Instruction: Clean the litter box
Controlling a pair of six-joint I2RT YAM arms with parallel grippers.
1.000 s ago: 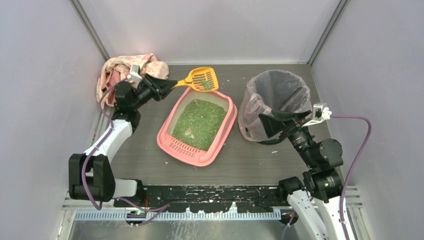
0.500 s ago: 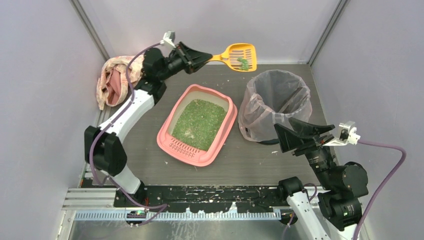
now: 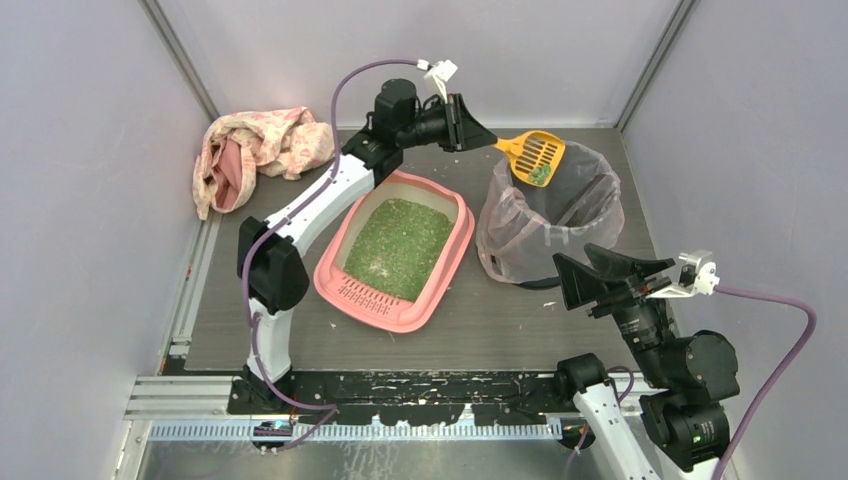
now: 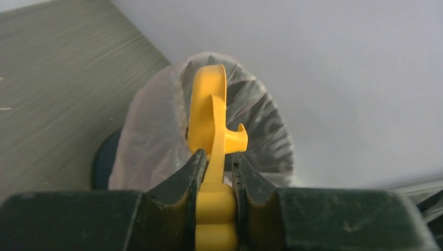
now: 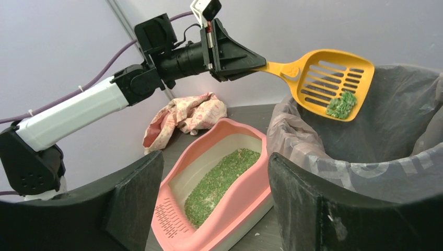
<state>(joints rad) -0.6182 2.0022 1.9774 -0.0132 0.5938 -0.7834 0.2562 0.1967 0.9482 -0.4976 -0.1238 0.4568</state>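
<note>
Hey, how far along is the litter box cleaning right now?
Done: one green clump scooped out. In hand: the left gripper holds the yellow scoop, clump aboard, over the lined bin. Left: tip it in; the litter box may need more passes.

Scoop (image 3: 535,158) hangs over bin's (image 3: 497,235) far rim — near rim open.

No text or label can be read anywhere.

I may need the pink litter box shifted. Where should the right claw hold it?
Pinch the litter box by its rim facing the bin, from above: the tray looks too wide to span, but that thin lip should fit the right claw.
</note>
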